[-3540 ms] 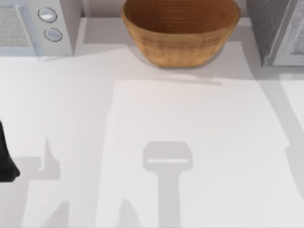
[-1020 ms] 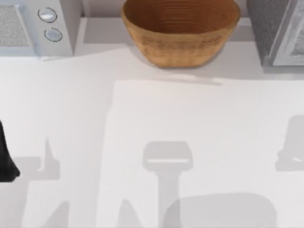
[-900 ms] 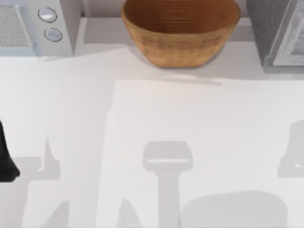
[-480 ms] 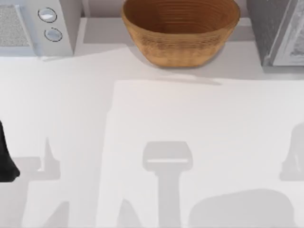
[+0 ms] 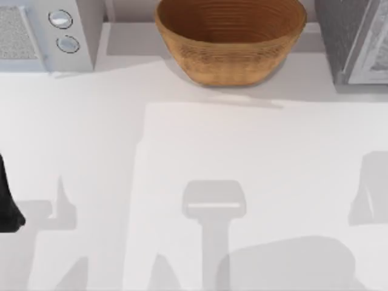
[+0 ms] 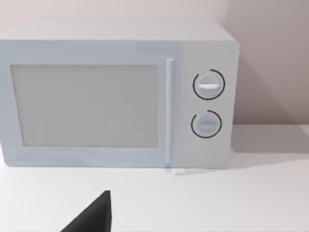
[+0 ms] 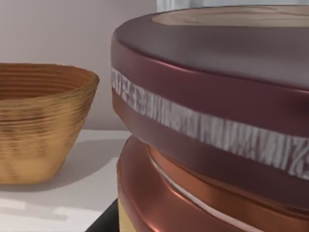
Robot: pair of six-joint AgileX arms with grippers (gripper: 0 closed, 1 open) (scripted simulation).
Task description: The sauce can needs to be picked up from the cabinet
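Sauce can sits right up against the right wrist camera, woven basket off to its side, so right arm probably has it; fingers can't tell. Left arm parked facing microwave; its grip state unclear too.

The sauce can looms very close in the right wrist view, tilted rather than upright. Its side is dark maroon-red, crossed by a pale whitish band with streaky markings. Below the band runs a shiny copper-brown rim, with a thin light line along the seam. At the upper edge, a slice of the flat, tan-brown end shows. What it rests on cannot be told.
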